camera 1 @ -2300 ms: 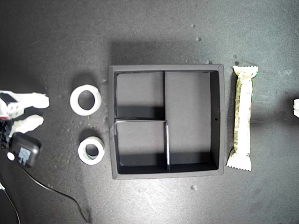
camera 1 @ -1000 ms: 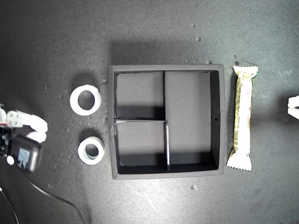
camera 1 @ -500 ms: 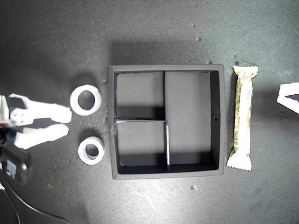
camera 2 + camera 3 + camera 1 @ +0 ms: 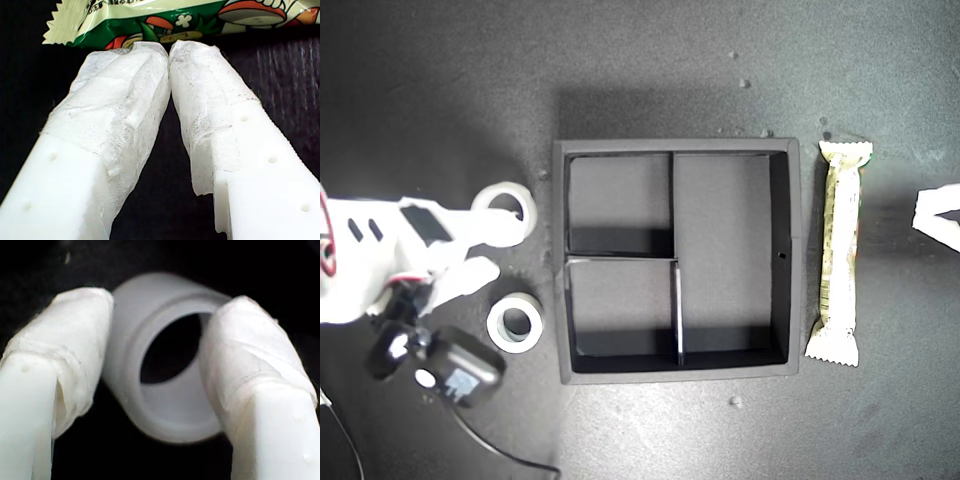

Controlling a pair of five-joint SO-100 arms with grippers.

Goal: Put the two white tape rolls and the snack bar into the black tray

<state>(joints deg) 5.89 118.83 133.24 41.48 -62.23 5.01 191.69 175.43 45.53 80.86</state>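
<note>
**Closing in on the larger roll while the tray sits unfilled**

The larger tape roll (image 4: 506, 213) lies at the left of the exterior view, just off the black tray (image 4: 676, 145), and half a second ago it stood clear of me. Now my second gripper (image 4: 498, 250) has swung in from the exterior view's left edge: one finger lies over the roll's lower rim, the other ends between the two rolls. In the second wrist view the roll (image 4: 167, 357) sits between my padded fingers (image 4: 67, 347), jaws spread and not clamped on anything. I judge the grasp has not been made; one finger may still need to drop into the centre hole or the pair to straddle the wall.

The smaller tape roll (image 4: 515, 322) rests untouched lower down in the same view, beside the tray's left wall.

The snack bar (image 4: 840, 252) lies lengthwise along the tray's right wall, outside it. My first gripper (image 4: 942, 215) has edged in from the exterior view's right edge; its wrist view shows the padded tips nearly touching, empty, with the wrapper (image 4: 170, 17) just beyond them.

All three compartments hold nothing, so every item is still to be placed.
</note>
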